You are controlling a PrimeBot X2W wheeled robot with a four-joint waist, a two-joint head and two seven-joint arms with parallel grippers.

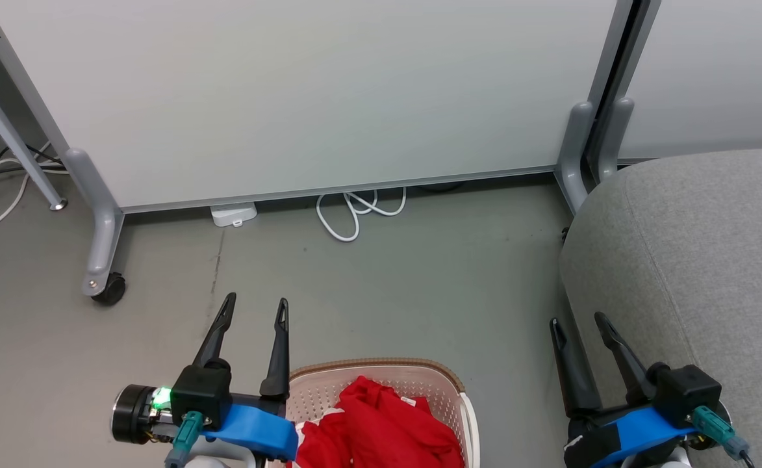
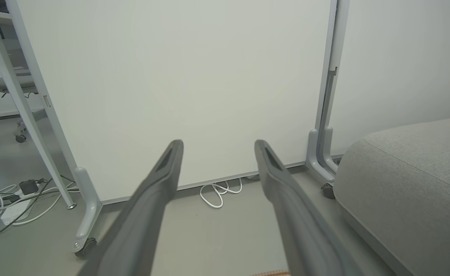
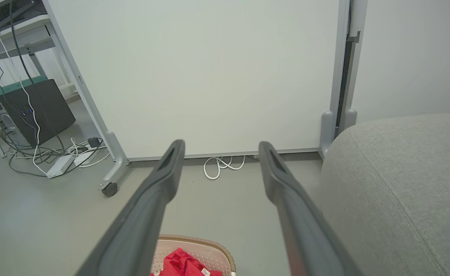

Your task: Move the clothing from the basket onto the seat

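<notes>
1. Looking down at the basket (image 1: 387, 369) on the floor (image 1: 419, 279) close in front of the robot, I see the red clothing (image 1: 381, 426) heaped inside it, bunched up, with a sliver of white showing. Whether it is one piece or several I cannot tell.
2. The sofa (image 1: 699, 260) stands off to the robot's right, apart from the basket with a strip of floor between them. The part of its grey cushion that I can see has nothing red on it.
3. The left gripper (image 1: 256, 300) hangs just beside the basket's left rim, fingers pointing forward over the floor, jaws spread wide and holding nothing.
4. The right gripper (image 1: 577, 319) sits by the near edge of the sofa, its jaws likewise wide apart and empty.
5. My reading is that the job is at its very start: no garment is gripped and none lies on the sofa.
6. All of it looks left to do: reach into the basket, take hold of the red cloth, lift it clear of the rim, carry it across to the right and lay it on the cushion. That repeats until the basket is bare.
</notes>
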